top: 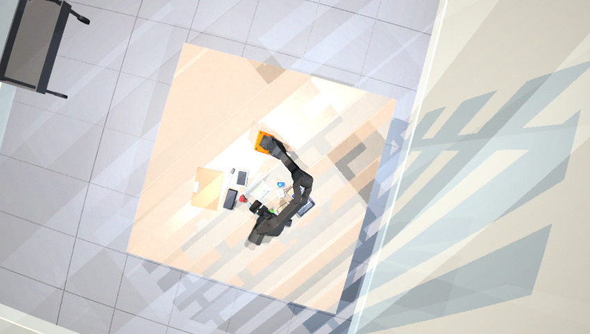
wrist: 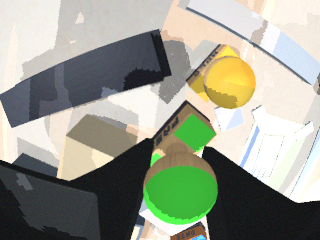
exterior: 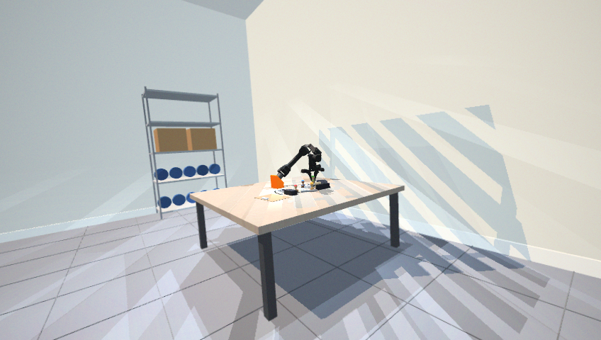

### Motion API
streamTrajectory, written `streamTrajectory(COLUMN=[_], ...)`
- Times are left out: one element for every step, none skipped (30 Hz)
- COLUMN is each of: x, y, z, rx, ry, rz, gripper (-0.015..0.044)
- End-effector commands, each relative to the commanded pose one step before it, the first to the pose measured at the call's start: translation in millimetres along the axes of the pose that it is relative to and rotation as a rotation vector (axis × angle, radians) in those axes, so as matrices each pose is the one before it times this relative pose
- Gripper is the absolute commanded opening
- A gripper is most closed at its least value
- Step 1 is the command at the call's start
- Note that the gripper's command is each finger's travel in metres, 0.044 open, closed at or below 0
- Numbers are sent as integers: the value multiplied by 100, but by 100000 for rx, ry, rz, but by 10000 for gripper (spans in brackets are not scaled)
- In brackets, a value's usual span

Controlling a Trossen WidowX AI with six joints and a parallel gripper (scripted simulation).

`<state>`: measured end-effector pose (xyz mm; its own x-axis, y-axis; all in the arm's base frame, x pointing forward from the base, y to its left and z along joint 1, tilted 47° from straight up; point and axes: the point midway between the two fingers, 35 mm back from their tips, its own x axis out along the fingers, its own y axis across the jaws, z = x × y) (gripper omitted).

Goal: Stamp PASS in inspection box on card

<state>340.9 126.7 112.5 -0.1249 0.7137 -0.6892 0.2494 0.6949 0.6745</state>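
My gripper (wrist: 178,151) (top: 269,211) (exterior: 312,179) is shut on the PASS stamp (wrist: 180,190), which has a round green knob, a wooden neck and a green square label on its base. It hangs over the cluttered right part of the table. The tan card (top: 206,188) (exterior: 273,197) lies flat to the left, with a small white box (top: 195,186) at its far left edge. The dark ink pad (top: 230,198) lies between the card and my gripper. A dark slab (wrist: 87,76) shows in the wrist view beyond the stamp.
A yellow-knobbed stamp (wrist: 230,82) stands just past the held stamp and a blue-knobbed one (top: 280,184) nearby. A red-knobbed stamp (top: 243,199) stands beside the ink pad. A white tablet (top: 242,177) and papers lie nearby. The orange arm base (top: 260,141) is behind.
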Motion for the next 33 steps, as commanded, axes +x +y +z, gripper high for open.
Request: streamTrajectory(x=[-267, -49, -49, -49, -49, -49, -49, -49, -49, -49, -49, -49, -49, -49, -49, -49, -49, -49, -49, -49, -47, -47, -47, -47, -47, -47, -47, -47, -47, -47, -13, -37, -60], y=[-27, 0, 0, 0, 0, 0, 0, 0, 0, 0, 0, 0, 0, 0, 0, 0, 0, 0, 0, 0, 0, 0, 0, 0, 0, 0, 0, 0, 0, 0, -137, -412, -687], z=[71, -2, -3, -3, -3, -3, -3, -3, -3, -3, -3, -3, -3, -4, -4, -4, -4, -4, -4, -4, -4, -4, -4, -4, -4, -4, -4, -4, -5, -5, 38, 110, 172], rx=[-425, 2, 2, 2, 2, 2, 2, 2, 2, 2, 2, 2, 2, 2, 2, 2, 2, 2, 2, 2, 2, 2, 2, 2, 2, 2, 2, 2, 2, 2, 15, 44, 73], ry=[-179, 2, 2, 2, 2, 2, 2, 2, 2, 2, 2, 2, 2, 2, 2, 2, 2, 2, 2, 2, 2, 2, 2, 2, 3, 3, 3, 3, 3, 3, -54, -158, -249], rz=[-401, 0, 0, 0, 0, 0, 0, 0, 0, 0, 1, 1, 1, 1, 1, 1, 1, 1, 1, 1, 1, 2, 2, 2, 2, 2, 2, 2, 2, 2, -61, -182, -296], gripper=[0, 0, 0, 0, 0, 0, 0, 0, 0, 0, 0, 0, 0, 0, 0, 0, 0, 0, 0, 0, 0, 0, 0, 0, 0, 0, 0, 0, 0, 0, 0, 0, 0])
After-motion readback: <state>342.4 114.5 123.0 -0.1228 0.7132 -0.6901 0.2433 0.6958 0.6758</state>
